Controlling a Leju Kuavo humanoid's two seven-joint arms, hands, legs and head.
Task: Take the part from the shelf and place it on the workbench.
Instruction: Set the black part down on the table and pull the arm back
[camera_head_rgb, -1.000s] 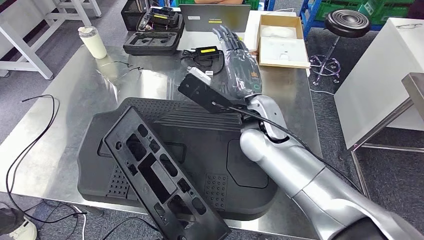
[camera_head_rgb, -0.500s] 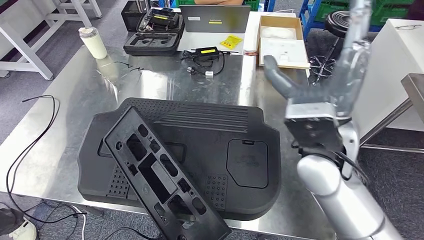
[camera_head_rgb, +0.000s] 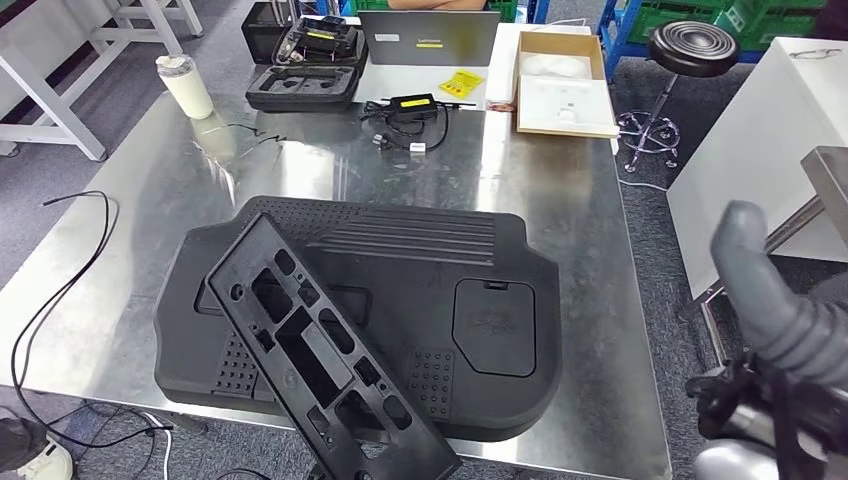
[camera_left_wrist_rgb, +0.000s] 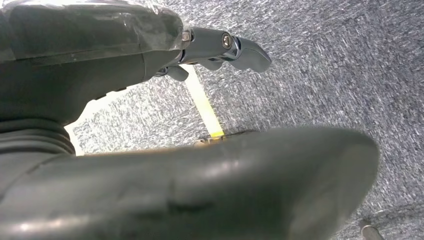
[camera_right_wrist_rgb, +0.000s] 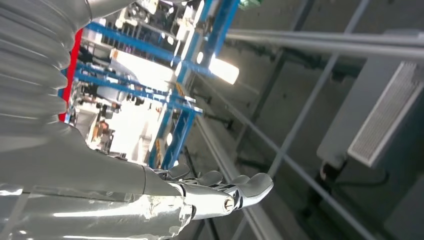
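A shiny metal workbench (camera_head_rgb: 560, 200) holds two black plastic pieces. The long flat part (camera_head_rgb: 320, 355) is a thin black plate with many square and round holes cut in it. It lies tilted on top of a big black cover (camera_head_rgb: 420, 290), and its near end sticks out past the table edge. The big cover is wide and flat, with ribbed lines, dotted patches and a smooth square panel.

At the far side of the workbench sits an open cardboard box (camera_head_rgb: 565, 80) with white packing inside. Next to it is a grey laptop (camera_head_rgb: 430, 35), and a small yellow note (camera_head_rgb: 462, 82) lies in front of that. A black foam case (camera_head_rgb: 305, 85) with shaped hollows lies further along, and behind it is another open case (camera_head_rgb: 320, 38) with dark tools in it. A black charger (camera_head_rgb: 414, 105) with a curly cord rests near the middle. A cream bottle (camera_head_rgb: 185, 85) stands upright at the far left corner.

The right hand (camera_head_rgb: 775, 310) is off the table's right side, with its grey thumb pointing up. In the right wrist view its silver fingers (camera_right_wrist_rgb: 240, 187) are stretched out and hold nothing. The left hand (camera_left_wrist_rgb: 165, 125) hangs over speckled grey carpet (camera_left_wrist_rgb: 325, 60), fingers (camera_left_wrist_rgb: 235, 47) out straight and thumb apart, and it holds nothing.
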